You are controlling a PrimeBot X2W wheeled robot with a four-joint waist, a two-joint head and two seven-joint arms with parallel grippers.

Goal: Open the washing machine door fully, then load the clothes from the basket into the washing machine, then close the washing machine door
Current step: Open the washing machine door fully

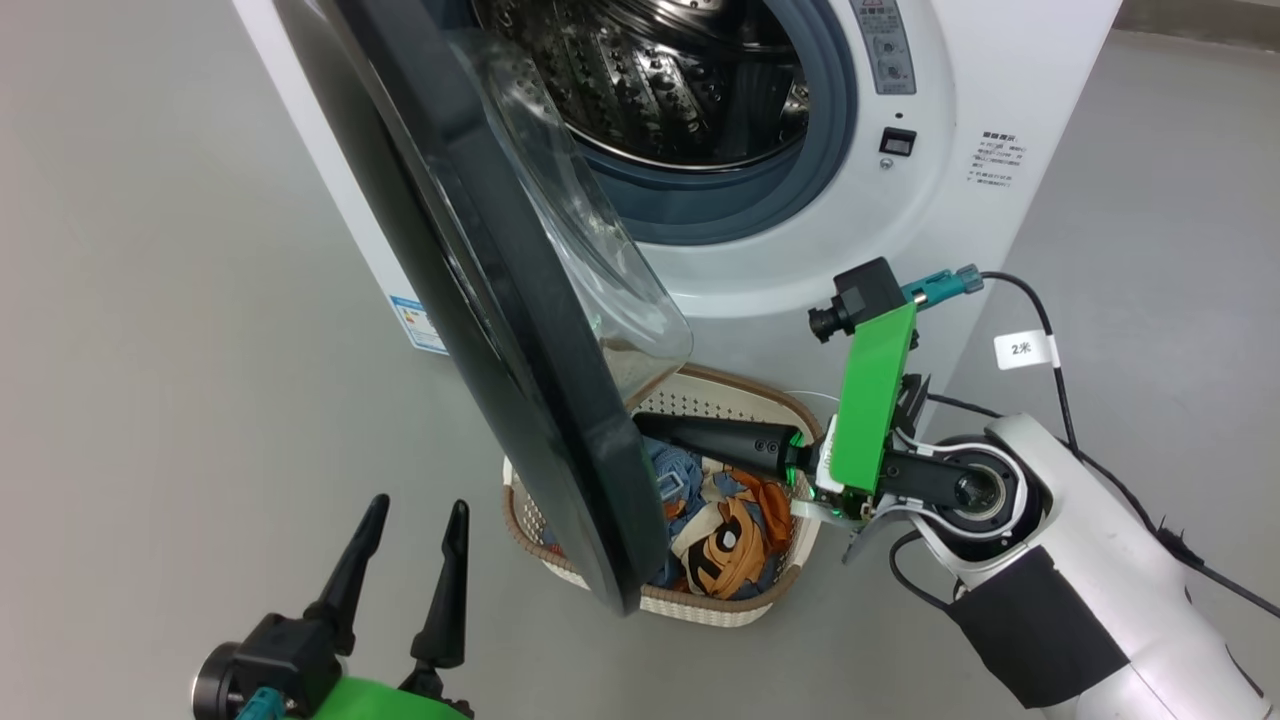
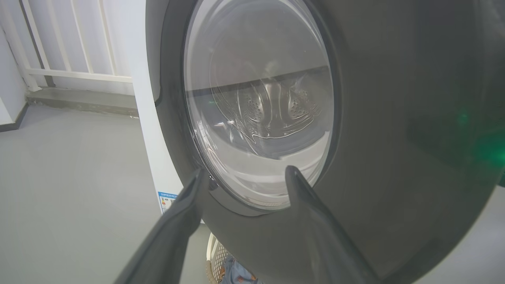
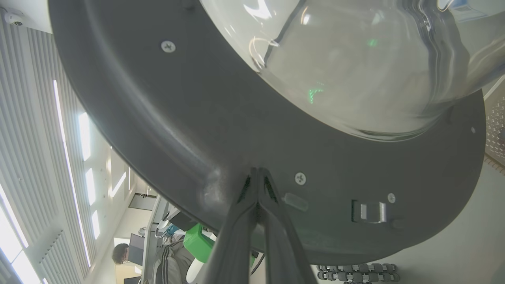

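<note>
The white washing machine [image 1: 960, 80] has its steel drum [image 1: 650, 80] exposed. Its black washing machine door [image 1: 500, 330] stands partly open, edge-on to the head view. Beneath the door sits the basket [image 1: 770, 400], holding the clothes [image 1: 730, 530], cream-orange and light blue. My right gripper [image 1: 648, 424] is shut, and its tips [image 3: 257, 170] press the door's inner face [image 3: 158, 118] below the glass bowl [image 3: 355, 59]. My left gripper [image 1: 415, 515] is open at the lower left, holding nothing. In the left wrist view it [image 2: 244, 173] faces the door's outer window [image 2: 256, 118].
A black cable with a white tag [image 1: 1020, 350] trails from my right arm past the machine's right side. Grey floor [image 1: 150, 300] lies open to the left. A white railing [image 2: 71, 71] stands behind the machine. A person [image 3: 120, 254] sits far off.
</note>
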